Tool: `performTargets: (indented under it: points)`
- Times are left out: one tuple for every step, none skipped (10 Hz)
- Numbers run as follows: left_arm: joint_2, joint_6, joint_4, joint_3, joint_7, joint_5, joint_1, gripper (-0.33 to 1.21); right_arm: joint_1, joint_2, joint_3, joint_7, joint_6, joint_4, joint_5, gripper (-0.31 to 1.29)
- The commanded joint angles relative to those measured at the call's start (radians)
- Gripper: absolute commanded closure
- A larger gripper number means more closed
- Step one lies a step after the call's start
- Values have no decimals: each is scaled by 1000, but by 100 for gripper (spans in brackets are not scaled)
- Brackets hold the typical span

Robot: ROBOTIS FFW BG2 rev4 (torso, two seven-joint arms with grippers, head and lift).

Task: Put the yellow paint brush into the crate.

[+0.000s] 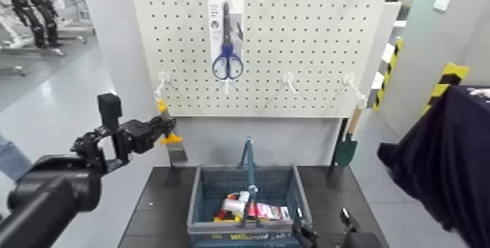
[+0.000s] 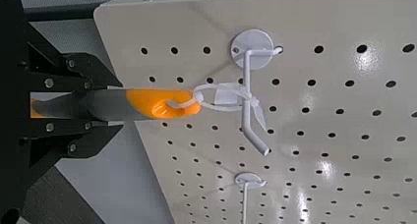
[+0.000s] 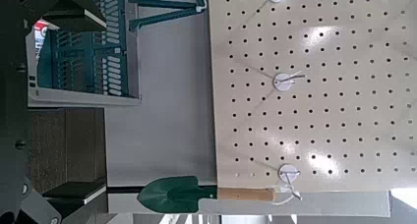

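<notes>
While left gripper (image 1: pixel 172 125), centre-left, pinches brush (image 1: pixel 176 152), ease loop (image 2: pixel 228 92) off hook (image 2: pixel 254 140) before pulling; right gripper (image 1: pixel 321 221), bottom right, open.

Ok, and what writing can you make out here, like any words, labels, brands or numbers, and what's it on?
Scissors card: small print, too small to read.
Crate: yellow marks on the front, too blurred to read.
Packets in the crate: printed, too blurred to read.
No text reads clearly anywhere.
</notes>
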Motion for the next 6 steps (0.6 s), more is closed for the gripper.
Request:
performTargets:
  points:
    - [0, 11, -55, 18, -4, 0, 32, 120, 1, 0, -3, 0, 3, -1, 0, 15]
    - [5, 27, -98, 34, -4, 0, 53, 120, 3, 0, -3, 0, 3, -1, 1, 15]
    - [11, 47, -155, 46, -1, 0, 81, 120, 3, 0, -3, 0, 6, -1, 0, 15]
    - [14, 70, -227, 72, 13, 0, 119, 120, 3, -2, -2, 0, 9, -1, 1, 15]
    - [16, 87, -282, 94, 19, -3, 147, 120, 3, -2, -2, 0, 12, -1, 1, 15]
    - [16, 109, -336, 107, 25, -4, 178, 120, 3, -2, 0, 0, 14, -1, 1, 15]
